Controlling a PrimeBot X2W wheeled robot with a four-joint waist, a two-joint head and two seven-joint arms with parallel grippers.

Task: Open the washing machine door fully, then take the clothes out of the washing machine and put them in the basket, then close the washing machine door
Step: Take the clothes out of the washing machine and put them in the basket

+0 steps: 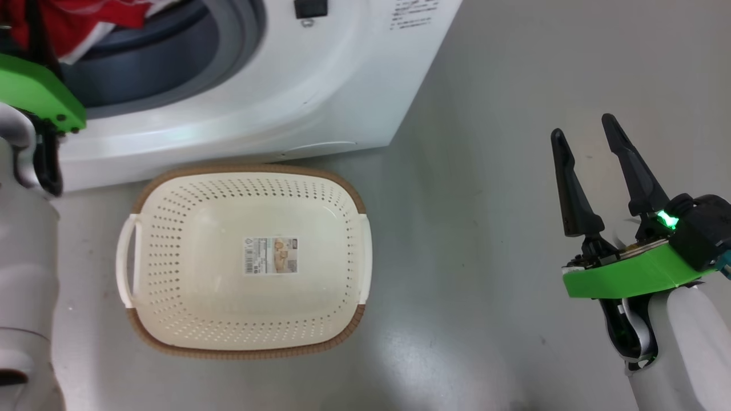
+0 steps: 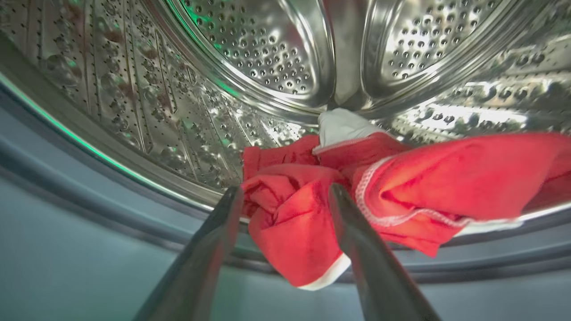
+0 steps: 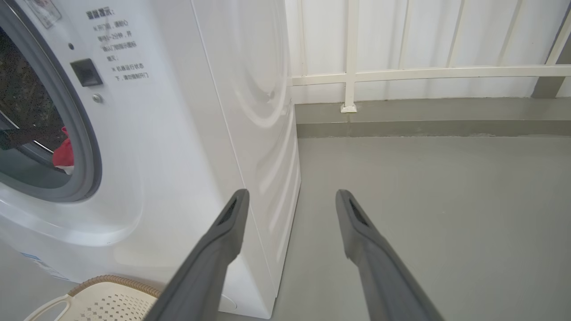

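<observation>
The washing machine [image 1: 257, 103] stands with its mouth uncovered; its door is out of view. Red clothes [image 1: 74, 20] with white trim lie at the front of the steel drum [image 2: 250, 49], one fold hanging over the grey lip. My left gripper [image 2: 285, 189] is open at the drum mouth, its fingers either side of that red fold [image 2: 290, 223]. A small white-grey piece [image 2: 341, 127] sits behind the red heap. The cream basket [image 1: 251, 169] stands on the floor before the machine with nothing in it. My right gripper [image 1: 585, 128] hangs open over bare floor, right of the basket.
My left arm's green wrist bracket [image 1: 34, 94] and pale forearm [image 1: 23, 274] rise along the basket's left side. Grey floor [image 1: 468, 228] spreads right of the machine. A white railing [image 3: 352, 76] and low grey kerb [image 3: 424, 120] close the far side.
</observation>
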